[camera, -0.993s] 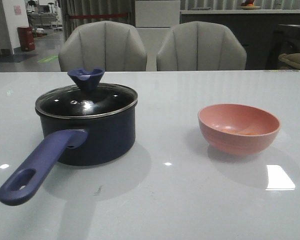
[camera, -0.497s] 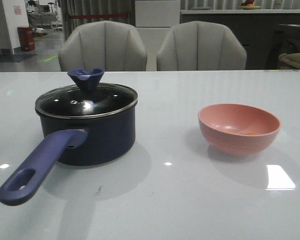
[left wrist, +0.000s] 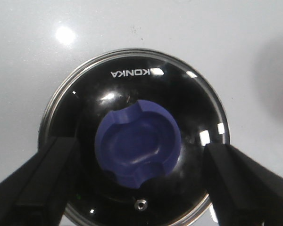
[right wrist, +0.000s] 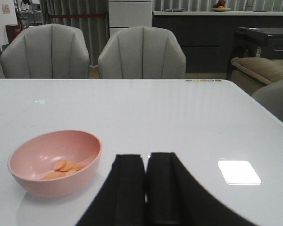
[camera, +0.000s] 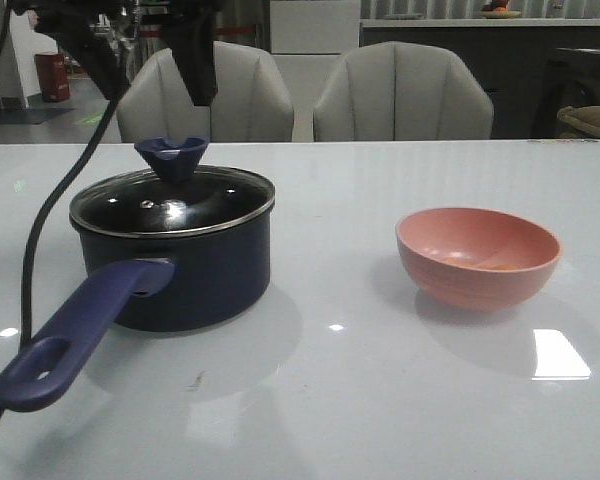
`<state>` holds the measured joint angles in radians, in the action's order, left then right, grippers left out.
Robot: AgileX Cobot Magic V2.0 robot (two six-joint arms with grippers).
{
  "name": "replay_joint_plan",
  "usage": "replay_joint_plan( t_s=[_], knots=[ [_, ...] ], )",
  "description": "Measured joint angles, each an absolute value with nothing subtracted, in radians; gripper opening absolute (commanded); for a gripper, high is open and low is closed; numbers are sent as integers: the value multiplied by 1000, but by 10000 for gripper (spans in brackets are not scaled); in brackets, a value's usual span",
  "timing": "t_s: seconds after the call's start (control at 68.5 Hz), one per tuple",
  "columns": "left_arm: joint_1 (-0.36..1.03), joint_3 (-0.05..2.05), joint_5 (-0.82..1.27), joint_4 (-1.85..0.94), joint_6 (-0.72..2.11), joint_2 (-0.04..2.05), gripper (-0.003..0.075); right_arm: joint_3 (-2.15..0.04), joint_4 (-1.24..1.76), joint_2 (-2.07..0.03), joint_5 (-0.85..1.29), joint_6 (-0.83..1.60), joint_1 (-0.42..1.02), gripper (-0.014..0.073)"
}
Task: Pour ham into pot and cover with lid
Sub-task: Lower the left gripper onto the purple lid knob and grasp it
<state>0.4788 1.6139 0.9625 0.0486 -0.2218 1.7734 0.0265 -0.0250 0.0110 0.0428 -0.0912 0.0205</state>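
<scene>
Zero steps done | lid (camera: 172, 200) sitting on pot (camera: 175, 270) near desk (camera: 330, 400) left edge | ham (right wrist: 63, 167) lying in bowl (camera: 477, 256) toward right edge | left pincer (left wrist: 141, 183) hovering spread over knob (left wrist: 138, 142) | right pincer (right wrist: 146, 172) pressed together, idling

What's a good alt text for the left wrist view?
Looking straight down on a round dark glass lid with a thin metal rim and a flared dark-blue knob, printed KONKA, on a white table. The left tool is open, one black finger on each side of the knob, neither touching it.
</scene>
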Motion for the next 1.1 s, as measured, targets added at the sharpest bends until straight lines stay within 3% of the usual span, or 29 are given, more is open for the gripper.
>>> replay_joint_plan(
  t_s=[0.321, 1.095],
  knots=[
    [481, 1749, 1073, 66, -268, 1896, 583, 27, -25, 11, 43, -91, 20, 148],
    [483, 1765, 1094, 74, -366, 1963, 582, 27, -25, 11, 43, -91, 20, 148]
  ],
)
